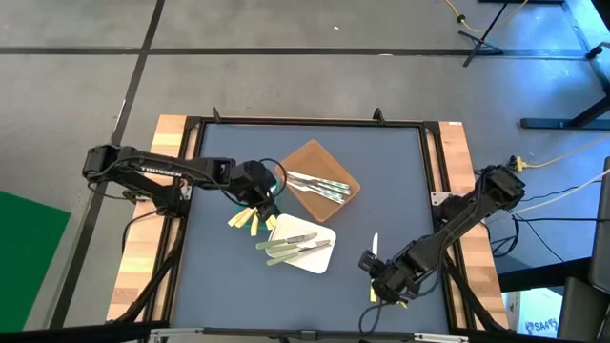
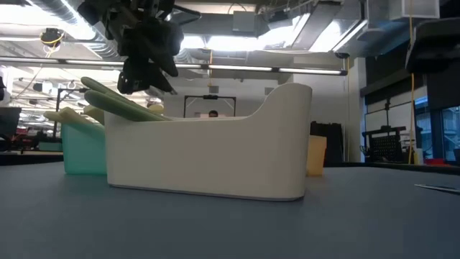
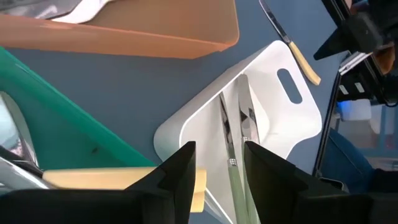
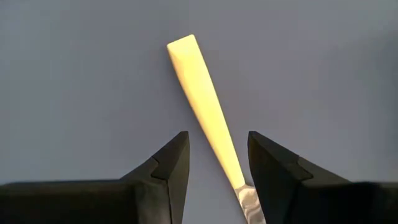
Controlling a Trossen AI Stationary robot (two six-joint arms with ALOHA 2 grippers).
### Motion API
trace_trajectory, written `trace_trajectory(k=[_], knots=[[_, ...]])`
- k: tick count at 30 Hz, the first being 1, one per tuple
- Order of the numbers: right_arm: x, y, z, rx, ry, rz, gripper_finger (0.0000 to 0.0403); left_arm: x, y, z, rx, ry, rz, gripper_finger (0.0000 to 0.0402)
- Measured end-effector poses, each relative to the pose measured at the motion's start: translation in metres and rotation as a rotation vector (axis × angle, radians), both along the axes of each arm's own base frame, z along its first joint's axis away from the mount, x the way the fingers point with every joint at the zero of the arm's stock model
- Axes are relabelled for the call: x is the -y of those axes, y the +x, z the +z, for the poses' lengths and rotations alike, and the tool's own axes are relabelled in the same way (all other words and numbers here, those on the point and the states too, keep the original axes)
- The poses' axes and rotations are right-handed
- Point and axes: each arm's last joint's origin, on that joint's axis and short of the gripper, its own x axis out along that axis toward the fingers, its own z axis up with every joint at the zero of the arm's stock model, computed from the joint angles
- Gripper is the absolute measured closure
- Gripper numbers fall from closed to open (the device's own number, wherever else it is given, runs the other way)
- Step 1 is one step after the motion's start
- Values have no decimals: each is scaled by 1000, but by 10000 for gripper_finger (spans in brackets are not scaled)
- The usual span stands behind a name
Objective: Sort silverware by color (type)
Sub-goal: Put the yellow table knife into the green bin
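Pale yellow knife between open right fingers, loose on the mat.

The right gripper [image 4: 217,168] hung spread over the yellow-handled knife [image 4: 202,102], not touching it, right of the white tray [image 1: 319,259] of green cutlery. The left gripper [image 3: 217,180] stood open above the green tray [image 3: 68,127], where yellow pieces [image 1: 244,220] lay; green-and-white-handled ones [image 1: 322,187] sat in the brown tray [image 1: 307,153].
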Motion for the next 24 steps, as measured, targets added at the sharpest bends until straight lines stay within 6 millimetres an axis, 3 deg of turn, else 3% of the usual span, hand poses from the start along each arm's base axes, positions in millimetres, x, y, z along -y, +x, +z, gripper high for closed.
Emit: trace_trajectory(k=[16,24], knots=[[-8,10,-32,-11,-67,137,254,6,0,0,-2,25,-3,272],[-8,10,-36,-12,-88,134,261,6,0,0,-2,30,2,272]])
